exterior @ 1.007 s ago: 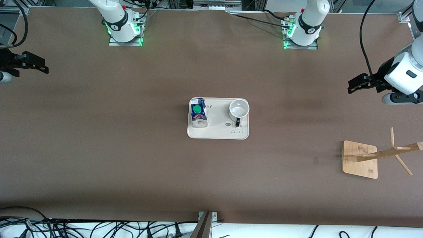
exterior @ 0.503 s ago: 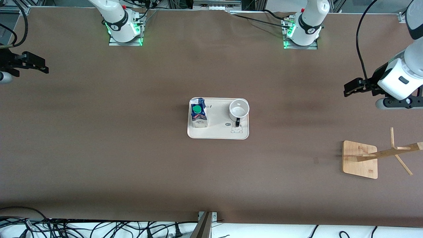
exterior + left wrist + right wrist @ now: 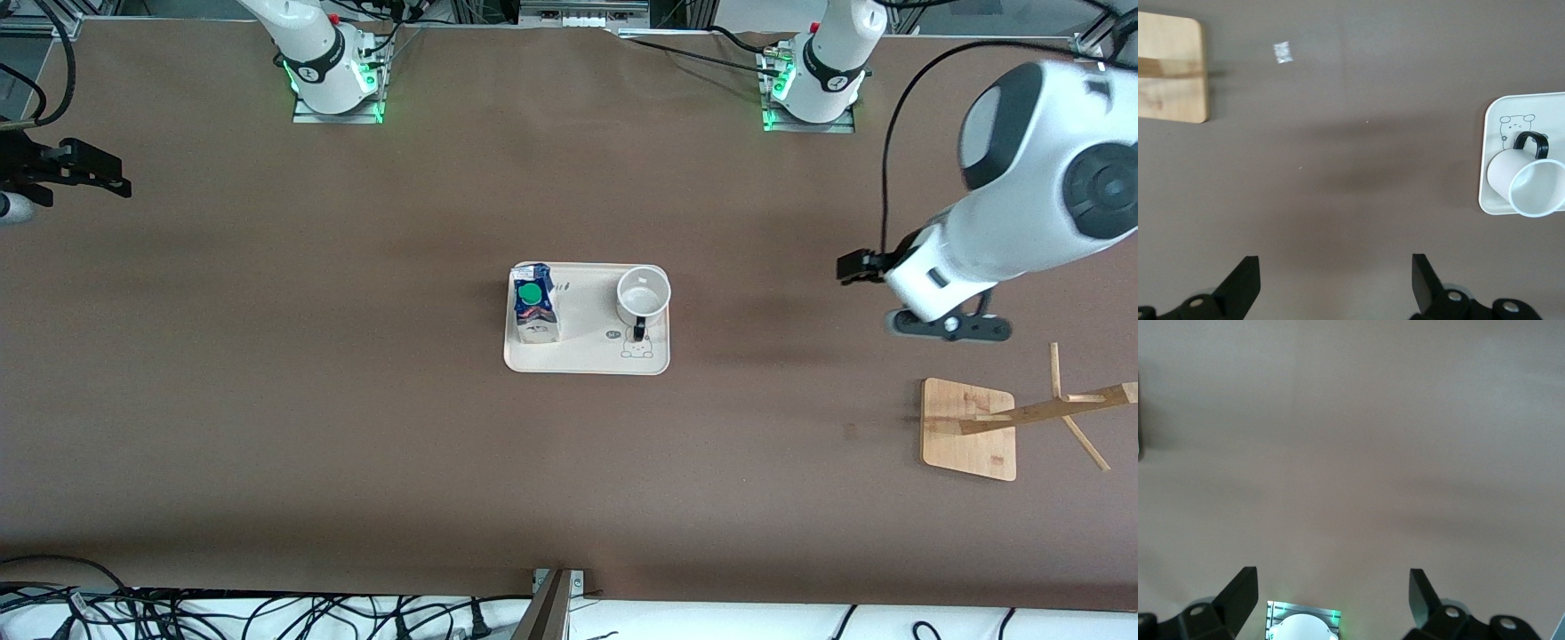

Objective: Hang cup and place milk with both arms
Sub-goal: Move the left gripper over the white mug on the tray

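The white cup [image 3: 643,296] with its black handle stands on a cream tray [image 3: 587,360] at the table's middle. The blue and white milk [image 3: 533,311] with a green cap stands on the same tray, toward the right arm's end. My left gripper [image 3: 852,267] is open and empty in the air over bare table between the tray and the left arm's end. In the left wrist view [image 3: 1335,283] the cup [image 3: 1528,187] and the tray [image 3: 1491,133] show at the edge. My right gripper [image 3: 108,173] is open and empty, waiting over the right arm's end; the right wrist view [image 3: 1331,597] shows table and an arm's green-lit base.
A wooden cup rack [image 3: 969,428] with a square base and pegged pole stands near the left arm's end, nearer the front camera than the tray; its base shows in the left wrist view [image 3: 1171,67]. The green-lit base [image 3: 1301,623] of a separate white arm shows below the right gripper.
The left arm has swung in from the table's end toward the tray, its gripper now over the table closer to the cup. The right arm has not moved.
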You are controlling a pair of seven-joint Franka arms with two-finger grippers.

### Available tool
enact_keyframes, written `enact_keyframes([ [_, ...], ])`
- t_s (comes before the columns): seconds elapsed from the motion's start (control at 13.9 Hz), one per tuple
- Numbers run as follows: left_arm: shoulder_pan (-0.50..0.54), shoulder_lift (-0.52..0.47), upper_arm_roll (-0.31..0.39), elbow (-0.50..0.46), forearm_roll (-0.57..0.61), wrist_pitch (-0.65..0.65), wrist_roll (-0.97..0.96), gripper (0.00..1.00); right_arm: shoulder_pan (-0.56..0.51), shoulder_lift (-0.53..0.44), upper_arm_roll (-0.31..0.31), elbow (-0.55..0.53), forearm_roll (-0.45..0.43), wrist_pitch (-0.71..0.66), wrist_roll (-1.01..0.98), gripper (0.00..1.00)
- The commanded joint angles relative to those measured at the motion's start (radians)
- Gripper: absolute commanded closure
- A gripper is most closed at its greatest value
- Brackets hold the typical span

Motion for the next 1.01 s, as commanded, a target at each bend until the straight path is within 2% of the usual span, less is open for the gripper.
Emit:
enact_keyframes([
  [0.0, -0.035, 0.088, 0.0, 0.032, -0.005, 0.073, -0.007, 0.0, -0.005, 0.005, 0.003, 0.02, 0.019, -0.02, -0.006, 0.0],
  [0.22, -0.059, 0.156, 0.0, 0.024, -0.14, 0.211, -0.013, 0.0, -0.005, 0.005, 0.003, 0.02, 0.019, -0.018, -0.005, 0.0],
  [0.29, -0.069, 0.173, 0.0, 0.023, -0.151, 0.25, -0.013, 0.0, -0.005, 0.005, 0.002, 0.02, 0.019, -0.02, -0.006, 0.0],
  [0.65, -0.181, 0.262, 0.003, 0.021, -0.138, 0.34, -0.092, 0.0, -0.005, 0.005, 0.003, 0.02, 0.019, -0.02, -0.006, 0.0],
  [0.93, -0.238, 0.266, 0.002, -0.049, -0.088, 0.417, -0.175, 0.0, -0.005, 0.005, 0.002, 0.02, 0.019, -0.02, -0.006, 0.0],
])
